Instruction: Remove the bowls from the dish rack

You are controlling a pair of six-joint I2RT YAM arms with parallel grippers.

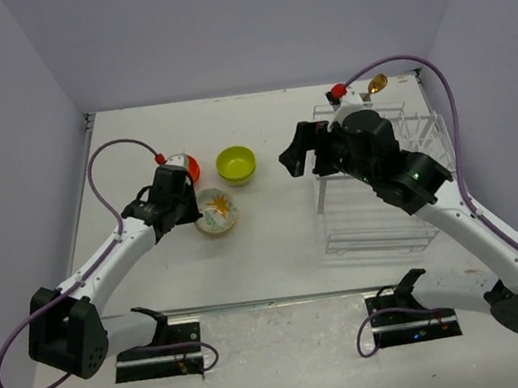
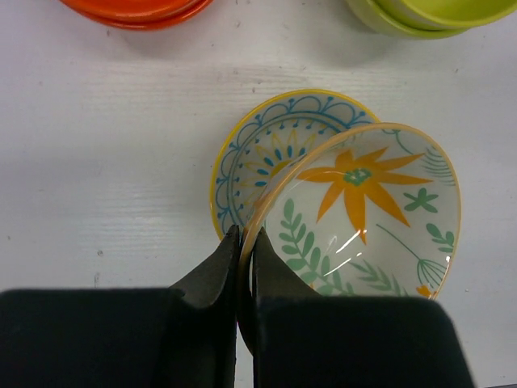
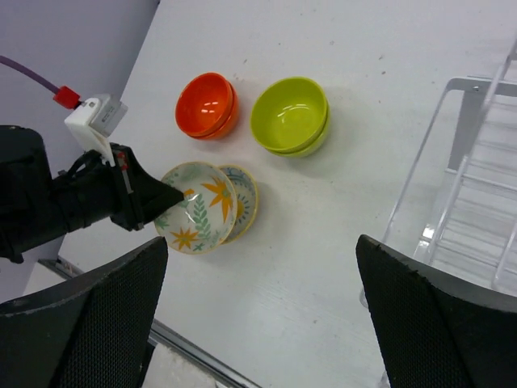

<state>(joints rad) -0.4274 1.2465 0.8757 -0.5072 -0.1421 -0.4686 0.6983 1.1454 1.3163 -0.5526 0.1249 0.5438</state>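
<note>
Take the dish rack [image 1: 380, 198] as your marker. Left of it you have a broad strip of bare table [image 1: 285, 239] from the near edge to the far edge. Only the right gripper [image 1: 300, 153] hangs over that strip, jaws spread wide. Farther left of the rack it gets crowded. The lime-green bowls [image 1: 236, 164] and orange-red bowls [image 1: 193, 169] sit side by side with a narrow gap between them. Nearer you, the floral bowl [image 1: 215, 210] overlaps a blue-patterned bowl [image 2: 266, 145], its rim pinched in the left gripper [image 2: 242, 242]. The right arm crosses above the rack, blocking much of the way in from overhead. A gold spoon [image 1: 377, 84] sticks up at its far corner.
</note>
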